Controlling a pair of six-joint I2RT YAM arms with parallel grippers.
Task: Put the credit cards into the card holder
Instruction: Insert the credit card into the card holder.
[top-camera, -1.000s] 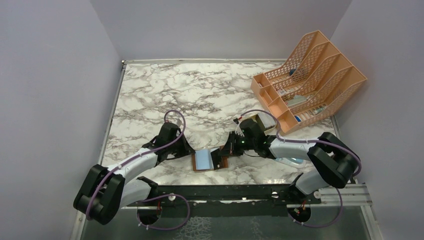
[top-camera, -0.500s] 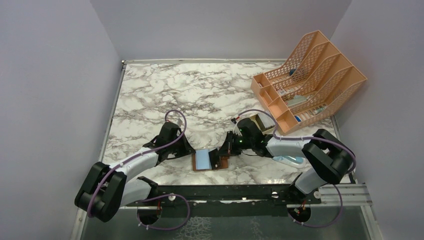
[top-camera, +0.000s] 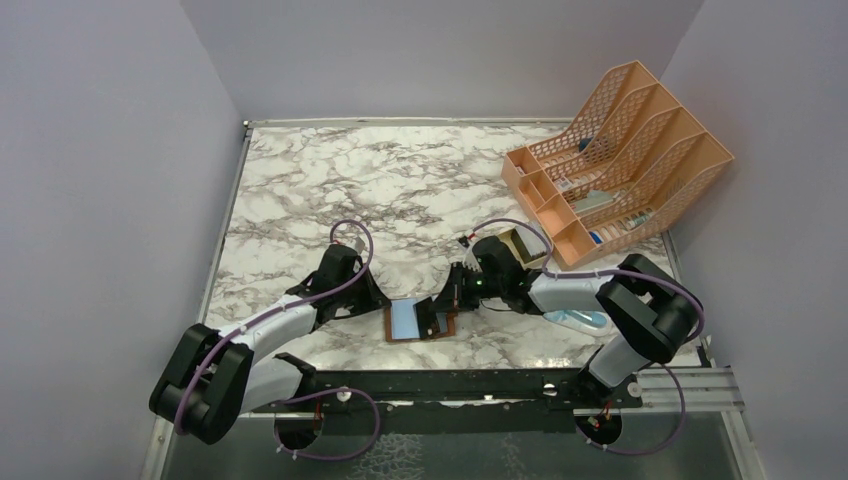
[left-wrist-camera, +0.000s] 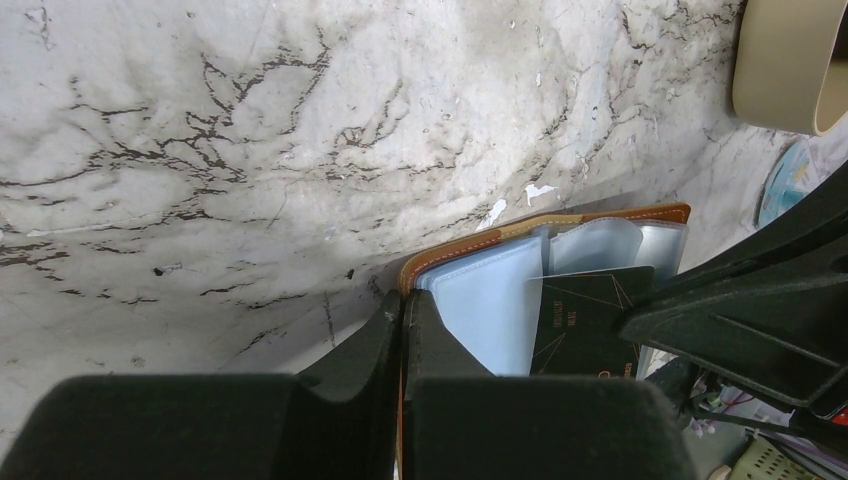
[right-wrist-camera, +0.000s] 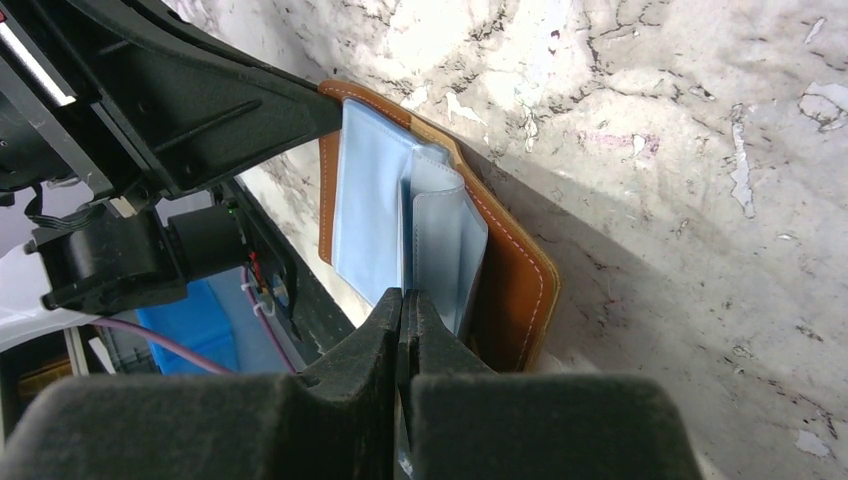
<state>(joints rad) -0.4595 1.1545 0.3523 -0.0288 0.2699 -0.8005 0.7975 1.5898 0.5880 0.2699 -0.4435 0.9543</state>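
Note:
The brown leather card holder (top-camera: 404, 323) lies open near the table's front edge, its pale blue-grey sleeves (left-wrist-camera: 495, 300) facing up. My left gripper (top-camera: 383, 306) is shut on the holder's left leather edge (left-wrist-camera: 402, 298). My right gripper (top-camera: 441, 311) is shut on a dark credit card (left-wrist-camera: 585, 325), seen edge-on between its fingertips (right-wrist-camera: 403, 300). The card lies against the upright sleeves (right-wrist-camera: 440, 235) at the holder's right half. The brown cover (right-wrist-camera: 515, 290) lies under them. I see no pale cards.
A big orange mesh file rack (top-camera: 620, 160) stands at the back right. A tan oval tray (top-camera: 522, 243) sits behind the right arm and shows in the left wrist view (left-wrist-camera: 790, 60). A blue-and-clear packet (top-camera: 578, 320) lies under the right forearm.
My right gripper has moved a little left with the dark card, farther over the holder's sleeves. The left gripper has kept its hold and place.

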